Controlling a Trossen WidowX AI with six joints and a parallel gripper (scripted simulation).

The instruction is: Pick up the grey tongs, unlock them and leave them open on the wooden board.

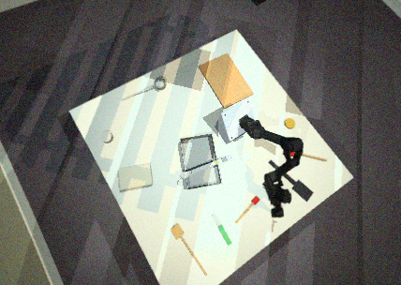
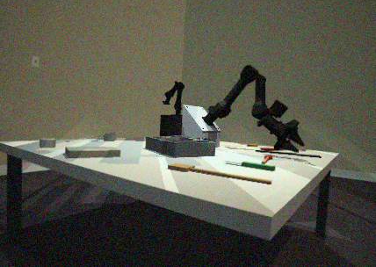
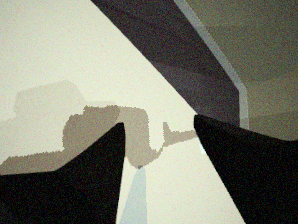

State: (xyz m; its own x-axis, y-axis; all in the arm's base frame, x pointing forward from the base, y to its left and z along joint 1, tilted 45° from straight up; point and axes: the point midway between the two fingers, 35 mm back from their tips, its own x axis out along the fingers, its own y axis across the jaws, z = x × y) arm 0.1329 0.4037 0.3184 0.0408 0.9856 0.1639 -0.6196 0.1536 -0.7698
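Note:
The grey tongs [image 1: 204,167] lie across the near end of the dark roasting tin [image 1: 200,161] in the middle of the table; the tin also shows in the exterior view [image 2: 180,146]. The orange-brown wooden board [image 1: 226,79] lies at the far side of the table. My gripper [image 1: 277,211] is far from the tongs, low over the table near its right front edge, and it also shows in the exterior view [image 2: 299,140]. In the wrist view the two dark fingers stand apart with only table top and shadow between them. The gripper is open and empty.
A white angled box [image 1: 236,121] stands at the arm's base. Near the gripper lie a red spatula [image 1: 248,209], a green-handled knife [image 1: 222,229], a black spatula [image 1: 295,182] and a wooden spatula [image 1: 187,247]. A pale slab [image 1: 135,176] lies left of the tin. The table edge is close to the gripper.

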